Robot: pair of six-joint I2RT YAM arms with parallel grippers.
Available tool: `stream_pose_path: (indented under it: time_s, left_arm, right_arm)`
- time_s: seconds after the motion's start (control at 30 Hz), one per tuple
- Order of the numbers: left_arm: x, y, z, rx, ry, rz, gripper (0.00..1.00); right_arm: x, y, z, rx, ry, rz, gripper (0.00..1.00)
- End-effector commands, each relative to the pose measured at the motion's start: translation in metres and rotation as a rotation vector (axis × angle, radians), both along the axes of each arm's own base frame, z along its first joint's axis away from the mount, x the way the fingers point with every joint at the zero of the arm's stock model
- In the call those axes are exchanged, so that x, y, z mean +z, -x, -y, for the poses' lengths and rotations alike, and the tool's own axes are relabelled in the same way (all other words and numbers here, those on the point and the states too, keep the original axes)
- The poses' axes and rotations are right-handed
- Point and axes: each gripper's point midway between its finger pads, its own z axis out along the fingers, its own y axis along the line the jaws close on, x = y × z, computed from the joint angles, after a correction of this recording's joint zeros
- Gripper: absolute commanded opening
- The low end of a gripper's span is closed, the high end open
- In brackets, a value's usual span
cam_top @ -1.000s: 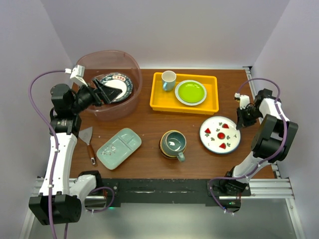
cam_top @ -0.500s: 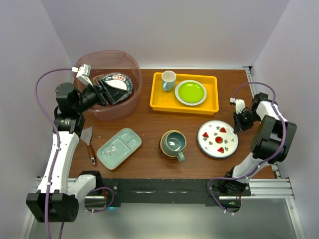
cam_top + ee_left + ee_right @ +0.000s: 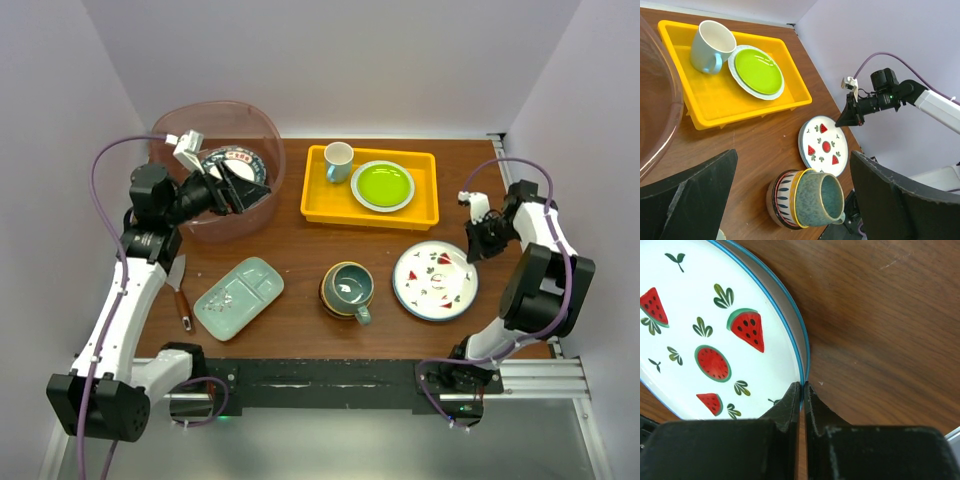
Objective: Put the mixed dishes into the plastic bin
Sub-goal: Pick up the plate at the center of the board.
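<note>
A: Quick check, where's your right hand?
B: Lower right of the top view. Its fingers are nearly together, pinching the rim of the watermelon plate. The wrist view shows only the thin blue edge between the tips. The rest of the plate slopes down over another plate.
A: That's your first risk. It's a one-edge grip on glazed ware, so when you lift, the plate will likely swing down or slide out.
B: And the plastic bin?
A: Upper left, well apart from that plate. You'd have to cross over the teal mug sitting in the striped bowl, or skirt the yellow tray. A sagging plate could clip either one.
B: Left hand?
A: Spread wide and holding nothing, at the bin, over the blue floral plate that's already inside. If you bring the right arm in while it sits there, the two arms could hit.
B: Anything else?
A: Let go from too high and china lands on china, which could chip. The pale green tray is at lower left, not yet binned. Watch the spatula beside it when you go there.
</note>
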Motion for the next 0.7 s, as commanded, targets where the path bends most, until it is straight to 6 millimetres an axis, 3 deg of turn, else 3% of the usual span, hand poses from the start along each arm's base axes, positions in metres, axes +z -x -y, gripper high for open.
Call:
stream_pose_path:
  time_s: [0.0,0.1,0.37,0.67]
  left_arm:
    - [0.017,-0.002,0.007,-0.013,0.010,0.061,1.00]
    - [0.017,-0.002,0.011,-0.022,0.012,0.060,1.00]
    - [0.016,-0.003,0.026,-0.059,0.016,0.058,1.00]
    - [0.010,0.002,0.073,-0.171,-0.013,0.060,0.99]
  right_arm:
    - [0.029,-0.009,-0.008,0.032,-0.028,0.084,0.00]
    - [0.035,-0.009,-0.008,0.035,-0.026,0.101,0.00]
    - [0.074,-0.029,-0.003,0.046,0.010,0.213,0.00]
    - [0.095,-0.031,-0.016,0.115,0.013,0.294,0.00]
